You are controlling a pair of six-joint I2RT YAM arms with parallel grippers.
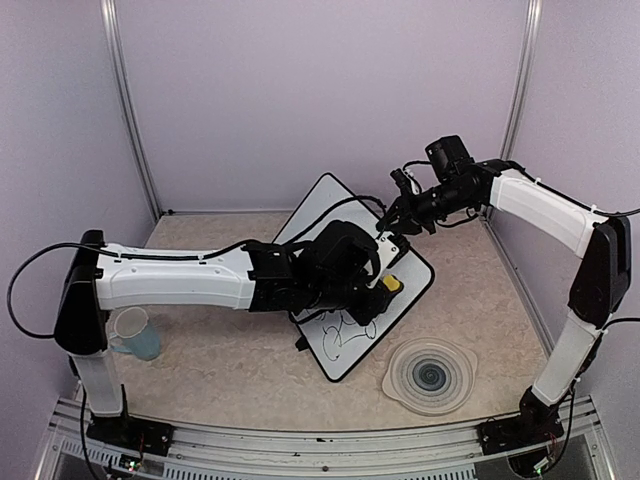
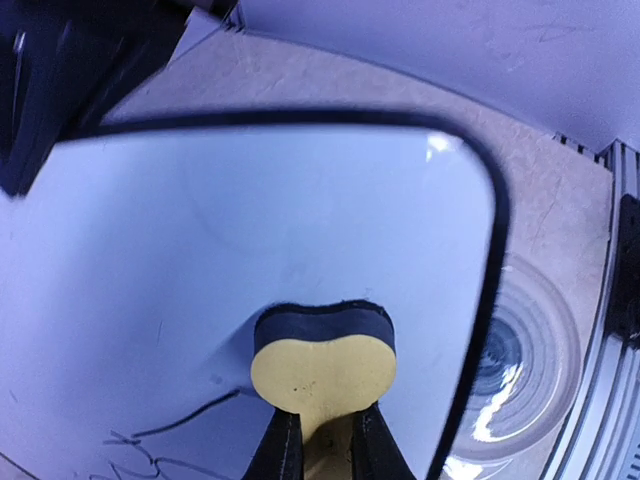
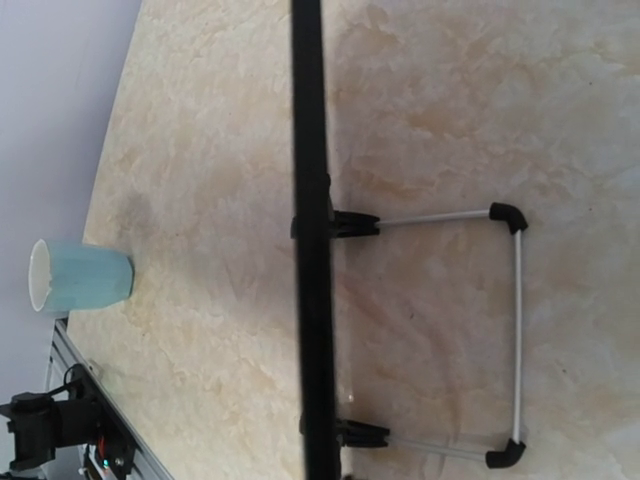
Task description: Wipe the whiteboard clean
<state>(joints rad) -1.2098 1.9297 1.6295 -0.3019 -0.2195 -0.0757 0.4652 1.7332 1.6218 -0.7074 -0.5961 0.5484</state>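
Top external: plate (image 1: 428,375) near whiteboard (image 1: 318,205); cup (image 1: 133,333) apart.

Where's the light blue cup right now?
In the top view the light blue cup stands at the near left, beside the left arm's base column, well left of the whiteboard.

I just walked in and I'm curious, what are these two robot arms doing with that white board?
They are wiping it. The left gripper holds a yellow eraser flat against the whiteboard, on a clean patch. The right gripper seems to pinch the board's far edge to steady it. Black scribbles near the front corner are not yet wiped.
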